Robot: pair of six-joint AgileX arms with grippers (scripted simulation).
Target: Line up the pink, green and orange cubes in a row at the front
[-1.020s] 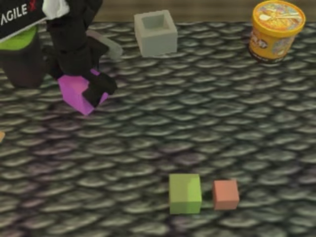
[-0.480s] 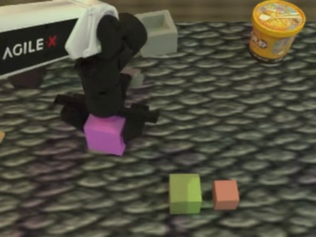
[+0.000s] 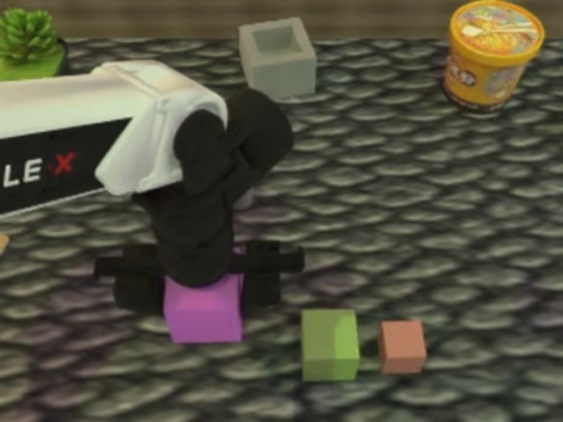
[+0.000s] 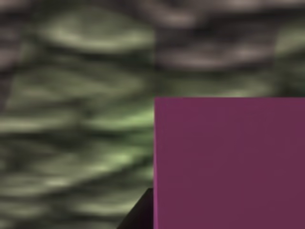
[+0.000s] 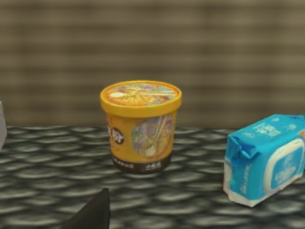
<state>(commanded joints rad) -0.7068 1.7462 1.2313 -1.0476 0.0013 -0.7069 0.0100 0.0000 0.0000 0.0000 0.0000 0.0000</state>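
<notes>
My left gripper (image 3: 201,283) points down near the front of the table, shut on the pink cube (image 3: 204,318), with one black finger on each side. The left wrist view shows the pink cube (image 4: 228,162) close up and a dark fingertip (image 4: 140,214) against its edge. The green cube (image 3: 330,345) rests at the front, a short gap to the pink cube's right. Right of that stands the smaller orange cube (image 3: 403,346). My right gripper (image 5: 143,217) is outside the top view; its wrist view shows one fingertip (image 5: 97,210), set wide, with nothing beside it.
A hollow grey box (image 3: 278,57) stands at the back centre. A yellow noodle cup (image 3: 491,53) is at the back right, and a potted plant (image 3: 31,40) at the back left. The right wrist view shows the cup (image 5: 140,126) and a blue wipes pack (image 5: 267,160).
My left arm has carried the pink cube from the back left toward the front and rightward. The cube has turned square and is now a little farther back than the green cube. The green and orange cubes stayed put.
</notes>
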